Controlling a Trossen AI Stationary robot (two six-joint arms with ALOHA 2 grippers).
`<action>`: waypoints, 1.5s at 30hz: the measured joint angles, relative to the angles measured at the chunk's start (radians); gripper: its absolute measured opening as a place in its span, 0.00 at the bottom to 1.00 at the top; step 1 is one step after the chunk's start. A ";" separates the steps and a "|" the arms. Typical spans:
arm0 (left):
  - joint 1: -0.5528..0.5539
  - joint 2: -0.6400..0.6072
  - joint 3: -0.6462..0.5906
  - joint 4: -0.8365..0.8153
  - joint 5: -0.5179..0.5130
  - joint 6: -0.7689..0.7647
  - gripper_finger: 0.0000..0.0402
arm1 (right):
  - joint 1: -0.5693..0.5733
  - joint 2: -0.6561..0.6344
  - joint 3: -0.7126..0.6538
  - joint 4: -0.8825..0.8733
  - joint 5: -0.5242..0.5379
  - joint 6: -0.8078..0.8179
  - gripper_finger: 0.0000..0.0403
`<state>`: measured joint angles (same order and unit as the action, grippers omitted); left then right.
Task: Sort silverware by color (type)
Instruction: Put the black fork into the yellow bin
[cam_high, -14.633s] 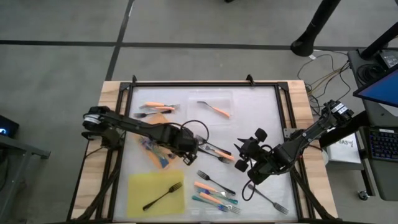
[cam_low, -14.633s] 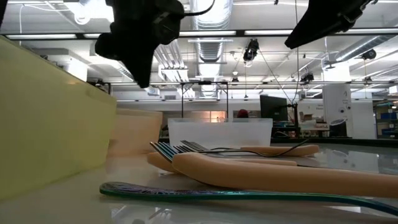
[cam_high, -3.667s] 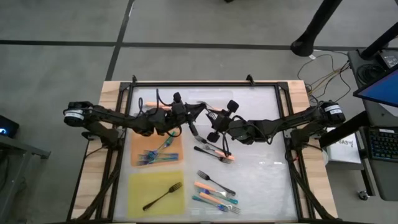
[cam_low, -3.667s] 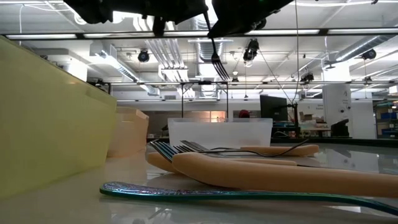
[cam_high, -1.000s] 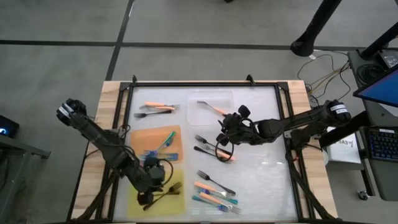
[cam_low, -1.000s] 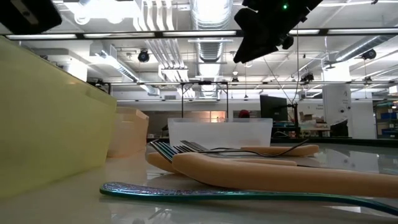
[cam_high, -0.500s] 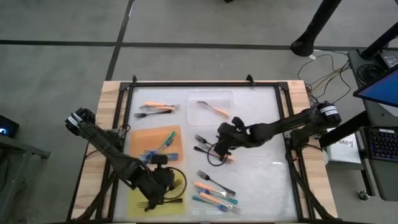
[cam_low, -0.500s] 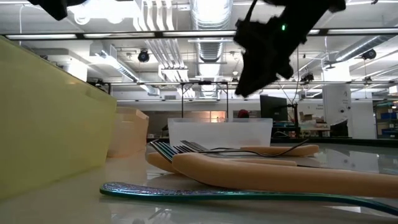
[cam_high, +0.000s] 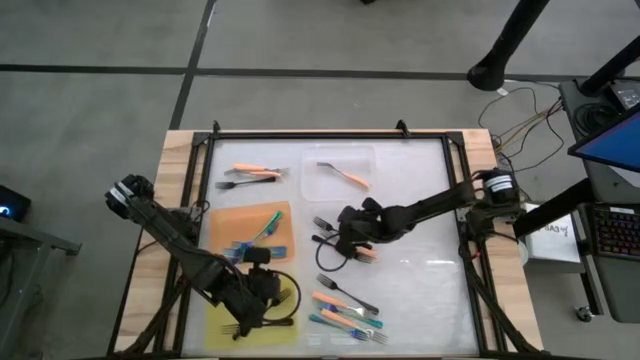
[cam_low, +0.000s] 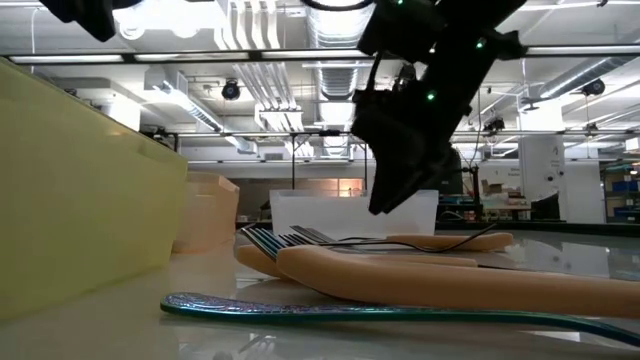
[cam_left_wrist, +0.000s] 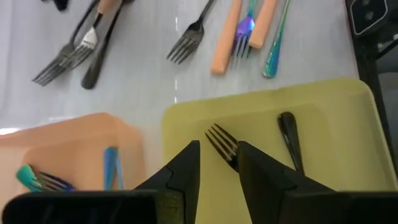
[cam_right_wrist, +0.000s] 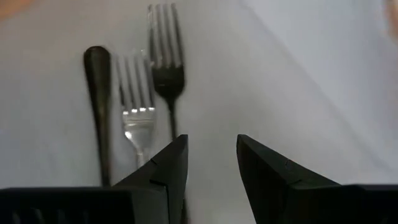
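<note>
My left gripper (cam_left_wrist: 219, 148) hangs open high over the yellow tray (cam_left_wrist: 323, 112), near the table's front left (cam_high: 255, 300). A black fork (cam_left_wrist: 219, 138) lies in the tray with its tines between the fingers. A second black fork's handle end (cam_left_wrist: 287, 122) rests in the tray beside it. My right gripper (cam_right_wrist: 211, 144) stands open just above the table's middle (cam_high: 338, 243). Ahead of its fingers lie a black fork (cam_right_wrist: 164, 43), a silver-tined fork (cam_right_wrist: 137, 99) and a dark handle end (cam_right_wrist: 97, 62). Teal forks (cam_high: 255, 240) rest in the orange tray (cam_high: 228, 225).
A clear tray (cam_high: 322, 182) at the back holds an orange-handled fork (cam_high: 352, 177). More orange-handled forks (cam_high: 250, 173) lie at the back left. A cluster of orange and teal forks (cam_high: 345, 308) lies near the front edge. A dark frame (cam_high: 310, 134) borders the table.
My right gripper has moved toward the table's left edge and down, close over the forks in the middle. My left gripper has moved well toward the near edge over the yellow tray and then stayed there.
</note>
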<state>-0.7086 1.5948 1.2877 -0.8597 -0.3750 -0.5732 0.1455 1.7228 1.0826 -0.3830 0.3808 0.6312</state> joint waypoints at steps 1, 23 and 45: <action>0.000 -0.003 -0.002 -0.001 -0.006 0.007 0.22 | -0.002 0.010 0.007 0.000 -0.017 0.004 0.32; 0.000 -0.113 -0.141 0.061 -0.012 0.042 0.22 | -0.027 0.085 0.069 -0.001 -0.093 0.001 0.32; 0.000 -0.142 -0.159 0.149 -0.142 0.216 0.22 | -0.038 0.135 0.071 -0.001 -0.105 -0.020 0.11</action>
<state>-0.7086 1.4525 1.1288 -0.7108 -0.5174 -0.3572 0.1070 1.8580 1.1538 -0.3836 0.2757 0.6112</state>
